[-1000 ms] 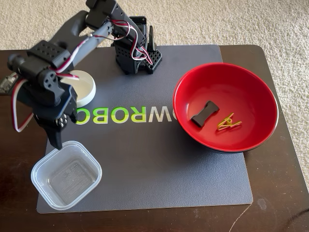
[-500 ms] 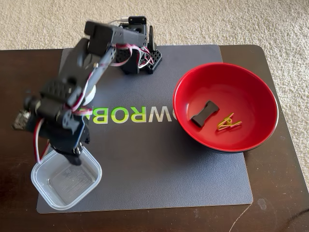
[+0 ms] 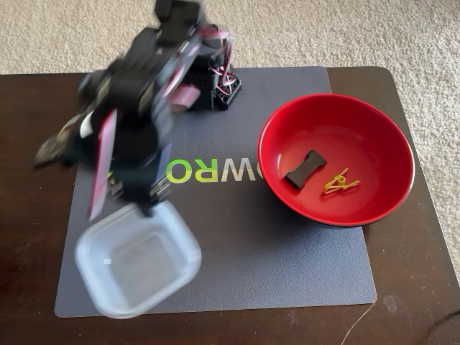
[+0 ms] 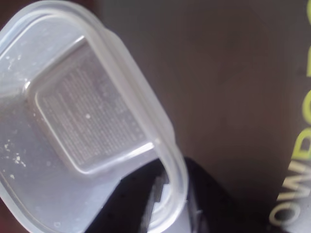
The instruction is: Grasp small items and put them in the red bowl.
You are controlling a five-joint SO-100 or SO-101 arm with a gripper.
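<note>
the end effector [image 3: 147, 208] is seen pinching the rim of the clear square container [image 3: 138, 260], one black finger inside the wall and one outside, as the wrist view shows at its lower edge [image 4: 163, 199]. in the fixed view the container is blurred and appears raised off the grey mat [image 3: 287, 266], over the mat's lower left part; its embossed base is seen clearly in the wrist view [image 4: 82, 116]. the arm [image 3: 144, 93] above it is blurred too, reaching from its base at the mat's top edge. green and white lettering [image 3: 212, 171] is printed across the mat. to the right in the fixed view, the red bowl [image 3: 335, 115] is set on the mat's right edge, with the black bow-tie piece [image 3: 305, 169] and the yellow clothespin [image 3: 340, 182] lying inside it, just beside each other. the mat is laid on a dark desk [image 3: 402, 309].
</note>
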